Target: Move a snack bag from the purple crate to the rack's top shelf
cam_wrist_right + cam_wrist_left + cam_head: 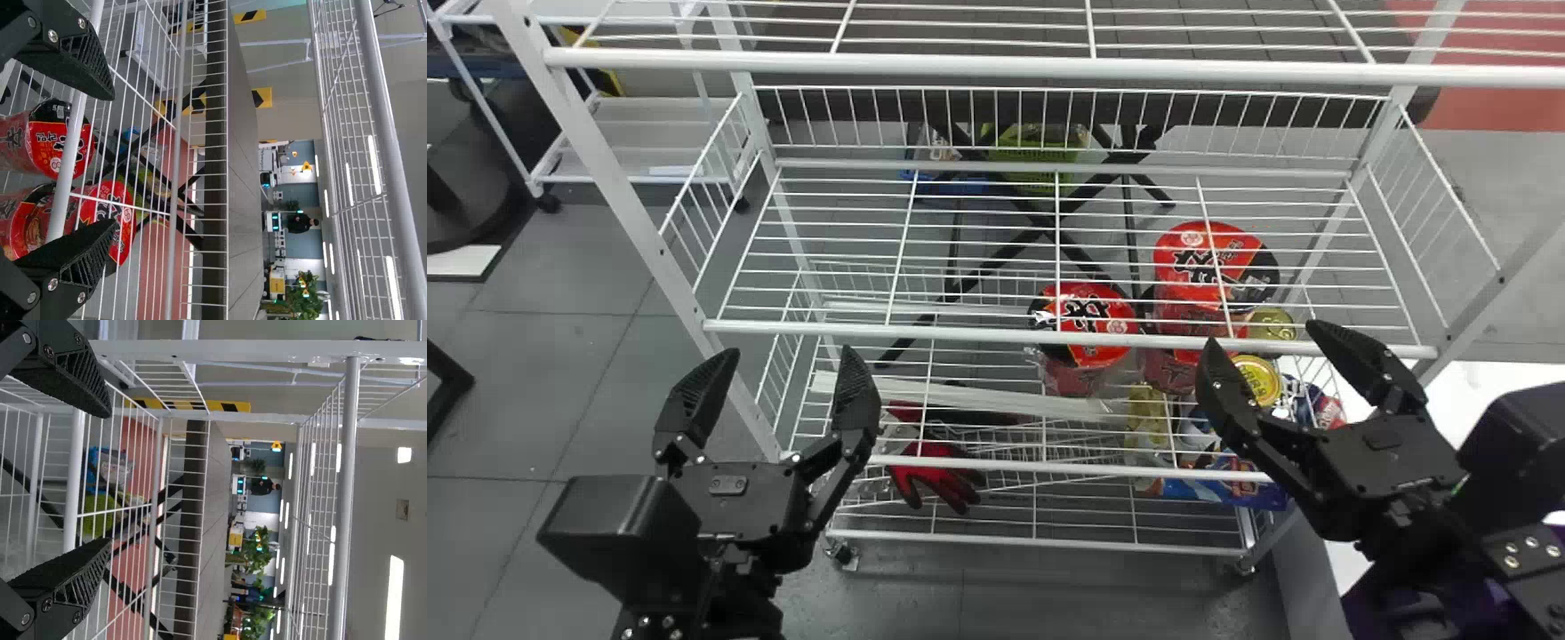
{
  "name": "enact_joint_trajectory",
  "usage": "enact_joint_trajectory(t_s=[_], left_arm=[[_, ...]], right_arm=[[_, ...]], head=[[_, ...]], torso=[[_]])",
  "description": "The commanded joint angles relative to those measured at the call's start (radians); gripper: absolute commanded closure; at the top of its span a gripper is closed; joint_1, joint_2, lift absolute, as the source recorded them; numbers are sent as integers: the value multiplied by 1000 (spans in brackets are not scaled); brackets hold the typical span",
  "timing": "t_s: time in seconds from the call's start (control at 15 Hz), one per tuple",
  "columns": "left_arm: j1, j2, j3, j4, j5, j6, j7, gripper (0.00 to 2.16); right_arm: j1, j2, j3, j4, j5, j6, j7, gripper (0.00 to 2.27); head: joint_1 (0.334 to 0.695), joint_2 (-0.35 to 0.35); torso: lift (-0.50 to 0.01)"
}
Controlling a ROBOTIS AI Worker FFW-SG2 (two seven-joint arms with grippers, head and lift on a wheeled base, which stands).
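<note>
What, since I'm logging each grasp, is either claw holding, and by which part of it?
Nothing is held. The left claw and right claw both stand open before the rack.

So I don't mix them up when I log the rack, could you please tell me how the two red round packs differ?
The left pack sits nearer the rack's front, while the right pack sits farther back. The left pack's top looks smaller in the head view than the right pack's. The left pack is dark at its left edge; the right pack has a dark patch at its lower right. Both have red tops with black lettering.
</note>
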Motion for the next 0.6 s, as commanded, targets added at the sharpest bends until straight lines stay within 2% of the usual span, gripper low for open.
enact_joint_trajectory(t_s=[0.0, 0.53], left_arm=[[3, 0, 0, -1, 0, -7, 3, 164], [4, 0, -2, -10, -12, -7, 10, 161]], right_arm=[[-2, 0, 0, 0, 0, 0, 0, 174], [3, 3, 1, 0, -1, 3, 0, 174]], head=[[695, 20], [695, 24]], torso=[[-374], [-406]])
